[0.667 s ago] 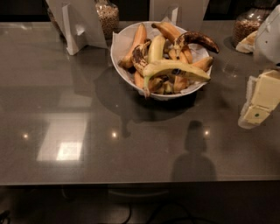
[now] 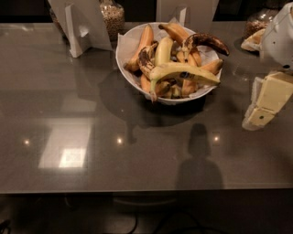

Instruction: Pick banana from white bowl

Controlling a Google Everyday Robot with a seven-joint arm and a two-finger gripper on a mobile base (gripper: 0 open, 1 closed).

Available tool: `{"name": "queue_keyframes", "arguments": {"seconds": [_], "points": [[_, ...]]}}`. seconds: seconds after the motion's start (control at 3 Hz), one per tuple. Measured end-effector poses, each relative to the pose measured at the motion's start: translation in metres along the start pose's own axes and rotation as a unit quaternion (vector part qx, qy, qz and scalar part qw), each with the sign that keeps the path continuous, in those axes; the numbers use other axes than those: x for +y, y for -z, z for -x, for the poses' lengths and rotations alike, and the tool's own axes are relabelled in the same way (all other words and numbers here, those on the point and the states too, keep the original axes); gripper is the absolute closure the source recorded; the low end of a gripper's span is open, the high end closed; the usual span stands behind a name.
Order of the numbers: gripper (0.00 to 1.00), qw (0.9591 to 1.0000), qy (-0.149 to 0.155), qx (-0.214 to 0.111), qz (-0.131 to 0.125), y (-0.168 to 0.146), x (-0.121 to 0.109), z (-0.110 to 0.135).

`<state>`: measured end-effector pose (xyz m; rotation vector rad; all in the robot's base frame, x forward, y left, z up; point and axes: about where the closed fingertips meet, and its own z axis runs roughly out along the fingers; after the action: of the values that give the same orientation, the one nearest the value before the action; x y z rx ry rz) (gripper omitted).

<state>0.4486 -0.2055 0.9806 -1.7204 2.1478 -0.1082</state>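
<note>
The white bowl (image 2: 126,55) stands at the back middle of the dark table, lined with white paper and piled with bananas. The long pale yellow-green banana (image 2: 176,71) lies across the front of the pile, stem end hanging over the front rim at the left. A blackened curved banana (image 2: 208,41) and several orange-brown spotted bananas (image 2: 144,43) lie behind it. My gripper (image 2: 264,101), cream coloured, hangs at the right edge of the view, to the right of the bowl and slightly nearer, apart from it and holding nothing.
Two white card stands (image 2: 80,23) (image 2: 187,11) stand behind the bowl. A jar of grains (image 2: 112,16) is at the back left and another jar (image 2: 258,20) at the back right. The table's front edge (image 2: 137,189) runs across below.
My gripper has shifted slightly left, towards the bowl. The bowl and the bananas have not moved.
</note>
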Motion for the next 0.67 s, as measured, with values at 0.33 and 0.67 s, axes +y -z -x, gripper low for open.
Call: {"name": "queue_keyframes", "arguments": {"seconds": [0.33, 0.67], "points": [[0.00, 0.9978, 0.040, -0.049, -0.023, -0.009, -0.015, 0.029], [0.00, 0.9889, 0.093, -0.106, -0.048, -0.018, -0.034, 0.067]]}}
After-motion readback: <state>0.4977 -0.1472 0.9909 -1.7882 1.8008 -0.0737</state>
